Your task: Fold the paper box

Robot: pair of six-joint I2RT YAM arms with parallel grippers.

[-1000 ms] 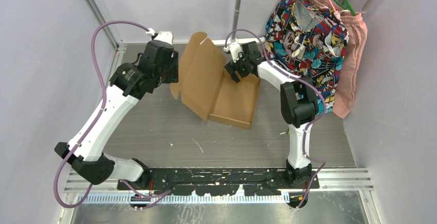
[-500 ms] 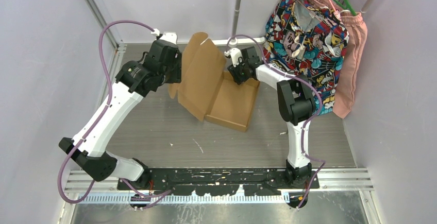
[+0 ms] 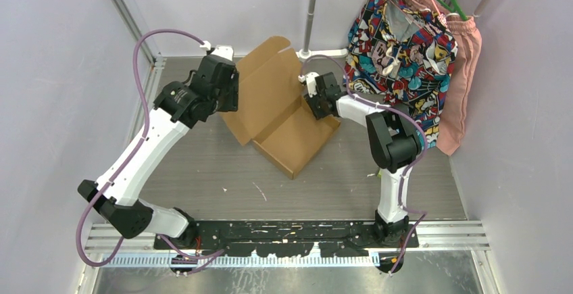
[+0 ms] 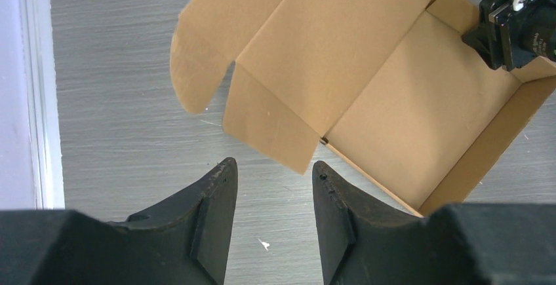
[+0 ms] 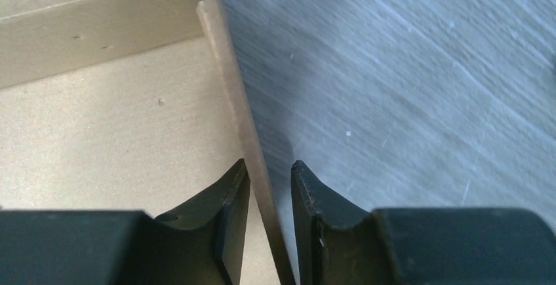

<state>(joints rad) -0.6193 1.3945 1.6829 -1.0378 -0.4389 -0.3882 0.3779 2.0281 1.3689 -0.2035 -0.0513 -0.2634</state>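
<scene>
The paper box (image 3: 290,132) is plain brown cardboard lying on the grey table, its shallow tray toward the front and its lid panel with flaps (image 4: 262,36) spread open toward the back left. My right gripper (image 3: 319,103) is at the tray's right back wall. In the right wrist view that wall (image 5: 246,121) runs between its fingers, the right gripper (image 5: 269,167) open but narrow, with slim gaps on both sides. My left gripper (image 4: 274,167) hangs open and empty just short of a lid flap (image 4: 275,128). It sits left of the box under its wrist (image 3: 226,98).
Patterned and pink garments (image 3: 405,37) hang on hangers at the back right, close behind the right arm. A vertical pole (image 3: 312,10) stands at the back wall. Purple walls enclose the table on both sides. The arms' base rail (image 3: 284,230) runs along the near edge.
The right gripper's jaws have narrowed around the tray wall. The box has swung round on the table, its tray corner now pointing to the front. The left arm has barely shifted.
</scene>
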